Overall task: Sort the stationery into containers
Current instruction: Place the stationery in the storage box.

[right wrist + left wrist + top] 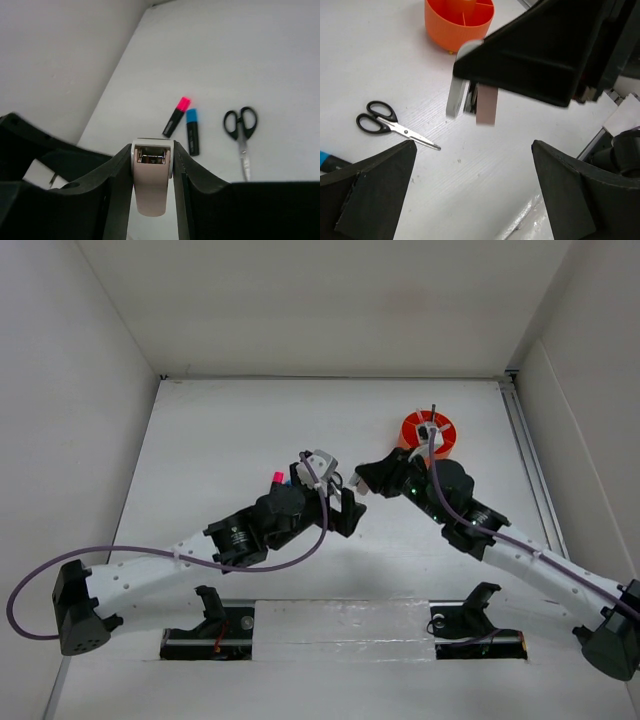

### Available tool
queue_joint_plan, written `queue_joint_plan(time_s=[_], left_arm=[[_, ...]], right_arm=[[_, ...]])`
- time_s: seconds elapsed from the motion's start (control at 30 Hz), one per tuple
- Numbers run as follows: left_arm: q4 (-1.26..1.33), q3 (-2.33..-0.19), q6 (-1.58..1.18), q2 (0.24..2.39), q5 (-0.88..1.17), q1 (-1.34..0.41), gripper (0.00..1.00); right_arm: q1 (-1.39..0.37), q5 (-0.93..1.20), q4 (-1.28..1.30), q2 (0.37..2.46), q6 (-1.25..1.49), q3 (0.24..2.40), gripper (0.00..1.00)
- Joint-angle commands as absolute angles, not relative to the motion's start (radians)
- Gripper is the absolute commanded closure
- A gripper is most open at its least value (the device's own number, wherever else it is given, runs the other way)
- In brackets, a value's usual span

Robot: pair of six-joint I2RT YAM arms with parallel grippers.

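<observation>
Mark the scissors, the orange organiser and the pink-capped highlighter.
scissors [405,132]: left wrist view, on the blades by the pivot.
orange organiser [451,31]: left wrist view, on its outer wall.
pink-capped highlighter [174,120]: right wrist view, on its black body.

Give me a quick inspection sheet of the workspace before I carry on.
Surface: white table, no spills seen.
Job's things: orange organiser upright; scissors, pink highlighter and blue highlighter lying on the table.
Clutter: nothing seen.
Grippers: left gripper open, empty; right gripper shut on whitish block.
Cables: purple cables looped along both arms.
Surroundings: white walls on three sides.
</observation>
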State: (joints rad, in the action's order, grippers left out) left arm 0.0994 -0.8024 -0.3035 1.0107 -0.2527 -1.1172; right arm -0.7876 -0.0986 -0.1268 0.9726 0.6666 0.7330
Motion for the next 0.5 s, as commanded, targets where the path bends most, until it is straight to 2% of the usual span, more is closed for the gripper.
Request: queue_joint_plan(time_s=[0.0,0.1,0.23,0.3,0.4,0.47], left_arm=[[-0.003,-0.886,-0.394,0.974,-0.299,-1.120,0.01],[-0.229,-0.980,-0.541,0.965,-0.436,-1.120,0.01],[-0.579,-1.098,-0.727,0.979,-0.651,-1.109,0.01],[-0.764,-1.124,-0.791,1.020,-0.687,-1.002,0.01],[-0.816,-1.085,-0.767,1.046,-0.654,-0.844,0.01],[-0.761,-1.051,-0.732,1.046,-0.603,-0.830,0.01]], right_arm=[[-0.689,-0.202,-0.121,0.976,0.565,0.814,1.00],[-0.589,-0.230,-0.112,0.976,0.485,0.825,1.00],[-0.337,-0.224,-0.144,0.976,0.379,0.847,1.00],[-0.243,-0.180,-0.170,1.008,0.365,0.867,1.00],[-0.083,-0.100,-0.233,1.072,0.393,0.881,1.00],[-0.011,-0.004,-0.300,1.123,0.411,0.905,1.00]])
